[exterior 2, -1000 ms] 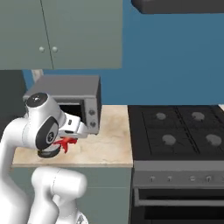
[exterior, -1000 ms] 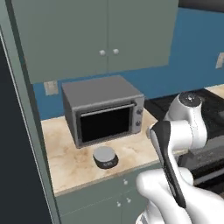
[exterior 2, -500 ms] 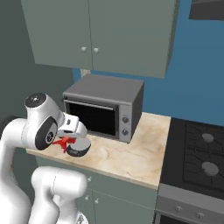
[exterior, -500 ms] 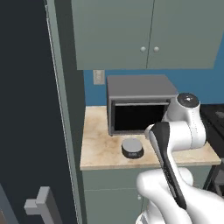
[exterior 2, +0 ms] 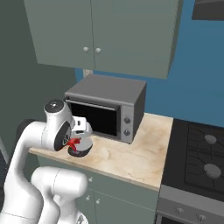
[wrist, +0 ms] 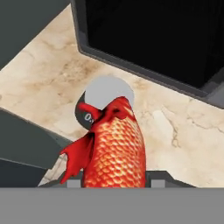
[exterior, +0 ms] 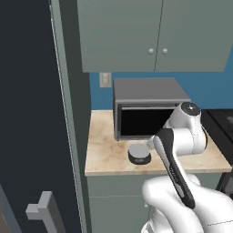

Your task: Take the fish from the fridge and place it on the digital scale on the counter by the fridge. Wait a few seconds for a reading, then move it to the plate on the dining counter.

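One red-orange fish (wrist: 114,148) sits clamped in the gripper (wrist: 114,181), hanging above the scale (wrist: 105,99) without touching it. Scale and microwave (exterior: 148,107) stand on the beige counter (exterior: 107,154), beside the dark fridge (exterior: 32,113).

Fish over the scale, counter beside the fridge

Fish (wrist: 114,146): red-orange, scaled, fins flared to one side, held lengthwise along the hand view, head end over the near rim of the digital scale (wrist: 107,92). Scale: low round disc, light grey top, darker rim, flat on the beige marbled counter (exterior: 105,152), near its front edge. Fridge (exterior: 32,118): tall dark slate body just beside the counter's end, grey handle low.
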